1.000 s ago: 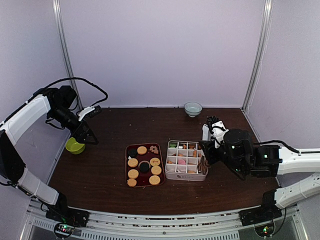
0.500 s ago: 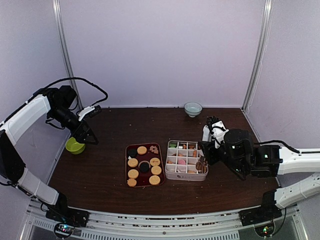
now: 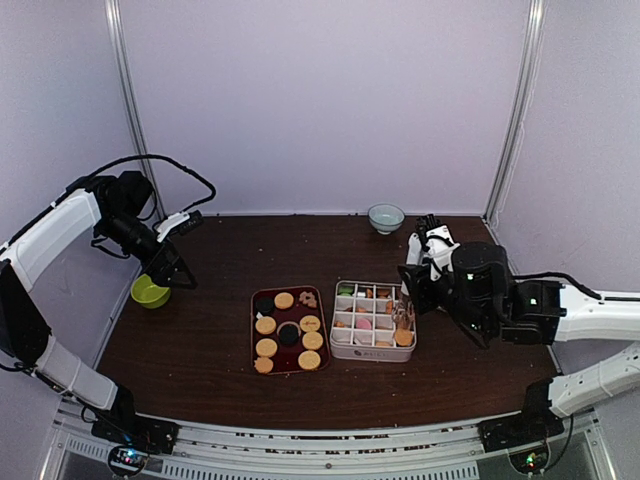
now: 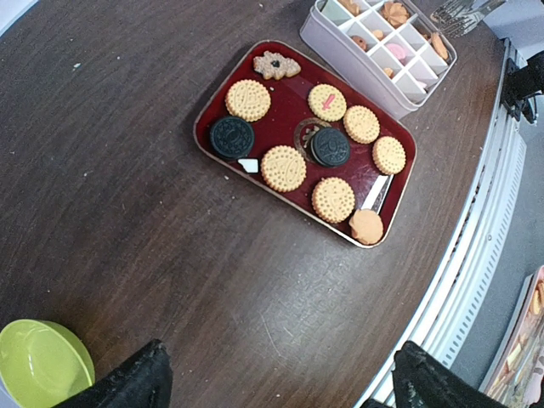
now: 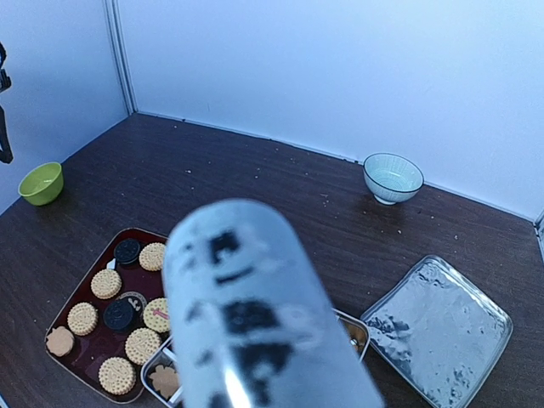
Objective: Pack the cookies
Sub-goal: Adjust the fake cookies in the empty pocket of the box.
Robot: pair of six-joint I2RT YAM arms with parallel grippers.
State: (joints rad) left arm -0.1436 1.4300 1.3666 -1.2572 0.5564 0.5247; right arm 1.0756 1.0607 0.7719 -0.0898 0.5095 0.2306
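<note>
1. A dark wooden table (image 4: 127, 170) fills the booth, with pale walls on three sides.
2. The left arm (image 3: 50, 235) reaches over the table's left edge. The left gripper (image 4: 280, 365) hangs above bare wood just beside a lime-green bowl (image 4: 38, 365), its two fingers spread wide and holding nothing.
3. The right arm (image 3: 560, 315) stretches in from the right. The right gripper (image 3: 408, 298) is clamped on metal tongs (image 4: 459, 12), whose tips hang over the right end of a white divided box (image 4: 348, 68). A blurred white shape blocks much of that wrist's own view.
4. A crinkled silver lid (image 5: 438, 327) lies flat, right of the box.
5. The box sits at mid-table, just beside a dark red tray (image 4: 285, 115) on its left.
6. A pale blue bowl (image 5: 393, 177) stands alone near the back wall.
7. The cookies (image 4: 283, 167) are split between the two containers. Six round golden ones, two dark sandwich ones, a brown flower-shaped one and a small orange one lie on the tray. Others, orange, pink and green, sit in the box's compartments.
</note>
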